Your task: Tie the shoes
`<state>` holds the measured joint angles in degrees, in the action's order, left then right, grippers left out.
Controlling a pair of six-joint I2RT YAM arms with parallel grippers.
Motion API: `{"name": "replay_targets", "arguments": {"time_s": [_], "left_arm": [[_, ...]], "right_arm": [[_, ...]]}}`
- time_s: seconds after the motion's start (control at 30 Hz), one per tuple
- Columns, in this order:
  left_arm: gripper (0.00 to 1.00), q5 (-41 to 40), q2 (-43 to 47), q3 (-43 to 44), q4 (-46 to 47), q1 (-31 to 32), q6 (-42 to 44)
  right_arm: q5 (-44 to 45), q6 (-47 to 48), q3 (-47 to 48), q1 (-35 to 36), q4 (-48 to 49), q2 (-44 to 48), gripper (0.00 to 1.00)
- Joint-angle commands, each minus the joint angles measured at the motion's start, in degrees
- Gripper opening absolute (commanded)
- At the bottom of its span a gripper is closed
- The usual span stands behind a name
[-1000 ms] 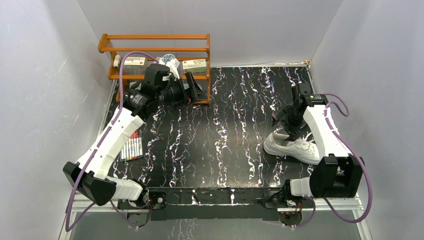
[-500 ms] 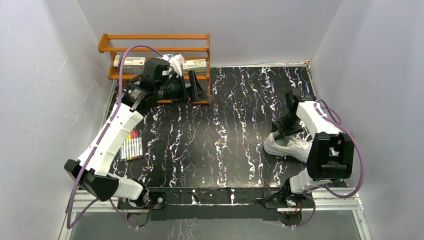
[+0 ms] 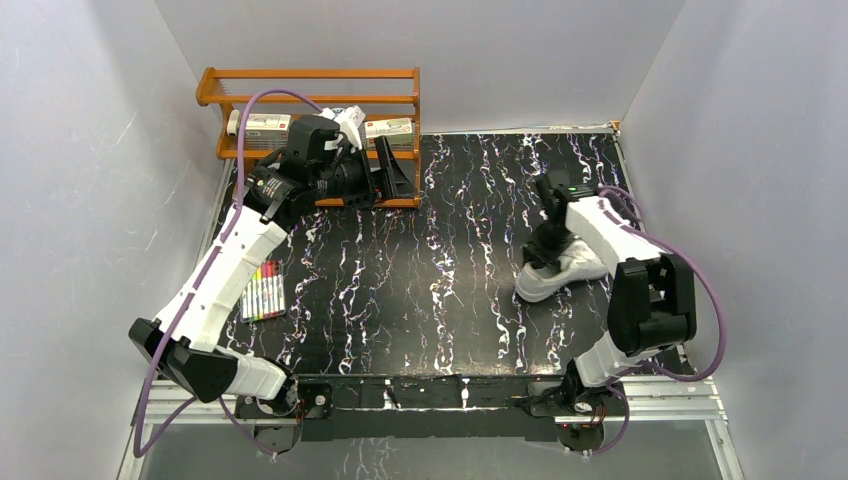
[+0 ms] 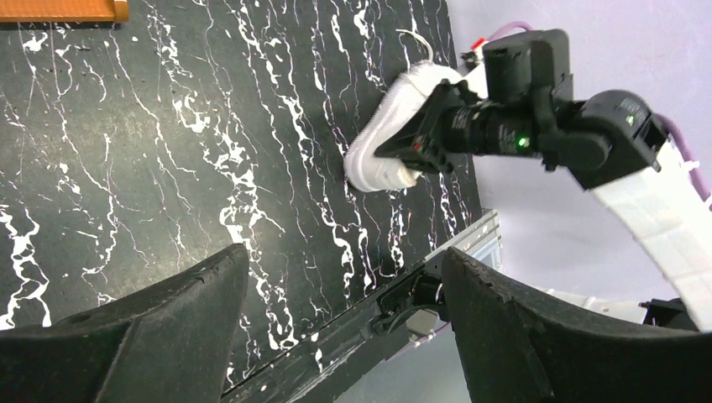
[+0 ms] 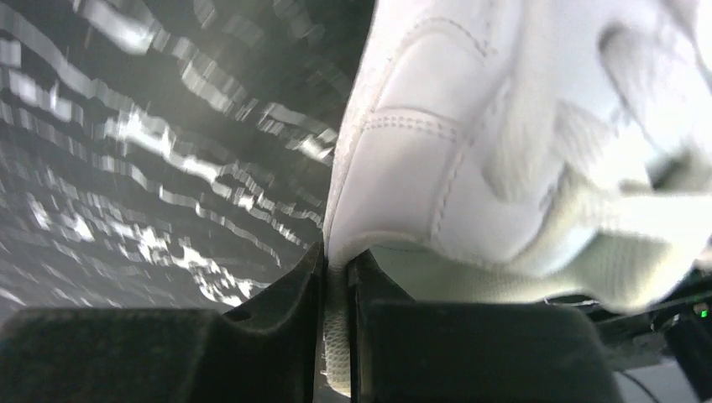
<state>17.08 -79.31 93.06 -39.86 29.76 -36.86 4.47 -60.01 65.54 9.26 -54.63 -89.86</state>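
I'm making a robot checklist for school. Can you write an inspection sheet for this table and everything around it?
Surface: black marbled table.
Job's things: one white sneaker on the right side; bow cannot be told.
Clutter: markers at the left; wooden rack at back left holding boxes.
End effectors: right end effector shut on the sneaker's edge; left end effector open, empty, by the rack.
Cables: purple cable looping along each arm.
Surroundings: pale walls on three sides; nothing else seen.

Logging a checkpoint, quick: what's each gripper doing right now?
Left gripper: open, holding nothing.
Right gripper: closed on the sneaker at its edge.
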Motion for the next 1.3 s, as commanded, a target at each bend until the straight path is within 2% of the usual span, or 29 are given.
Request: {"name": "replay_targets", "arguments": {"time_s": [0.0,0.1,0.23,0.37,0.47,0.57,0.73,0.87,1.0,1.1,1.13,1.2,1.27], "left_arm": [[0.81,-2.61,2.23,-0.67,2.31,0.21,-2.24],[0.81,-4.22,3.09,-0.88,2.24,0.21,-2.02],[0.81,-5.19,3.04,-0.24,1.60,0.21,-1.41],[0.81,-5.69,2.79,-0.35,1.44,0.23,-1.35],[0.81,-6.01,2.84,-0.63,1.48,0.21,-1.54],[0.81,-5.76,2.93,-1.26,1.49,0.21,-1.70],[0.81,-4.69,4.36,-4.63,1.53,0.21,-3.49],[0.81,-4.60,6.63,-8.84,1.88,0.21,-5.13],[0.81,-1.46,6.24,-12.65,1.76,0.21,-7.00],[0.82,1.66,5.46,-16.16,2.09,0.21,-9.45],[0.82,2.97,5.04,-17.77,2.26,0.22,-10.09],[0.82,4.34,3.81,-19.36,2.07,0.21,-10.51],[0.82,6.10,2.67,-21.07,2.95,0.21,-10.82]], "right_arm": [[-7.49,8.95,3.06,11.54,5.66,-0.70,0.09],[-10.43,15.24,5.02,17.56,4.81,-3.16,0.01],[-21.20,28.27,7.74,23.61,4.57,-6.47,0.00],[-27.08,38.09,8.51,31.12,6.18,-5.04,0.00],[-28.45,39.93,6.65,36.37,6.63,-2.93,0.00],[-25.20,40.45,4.50,40.10,5.03,-1.46,0.00],[-21.57,36.45,-4.84,40.88,9.25,7.85,0.00],[-17.68,33.04,-8.03,40.84,9.59,10.01,0.00],[-19.09,33.19,-6.91,40.82,12.90,8.67,0.17],[-19.57,33.73,-2.82,40.84,10.19,6.88,0.56],[-19.71,34.12,-1.21,40.84,8.56,6.52,0.64],[-19.20,34.68,2.62,40.82,4.71,6.84,0.72],[-18.49,34.95,6.11,40.76,1.36,8.18,0.74]]}}
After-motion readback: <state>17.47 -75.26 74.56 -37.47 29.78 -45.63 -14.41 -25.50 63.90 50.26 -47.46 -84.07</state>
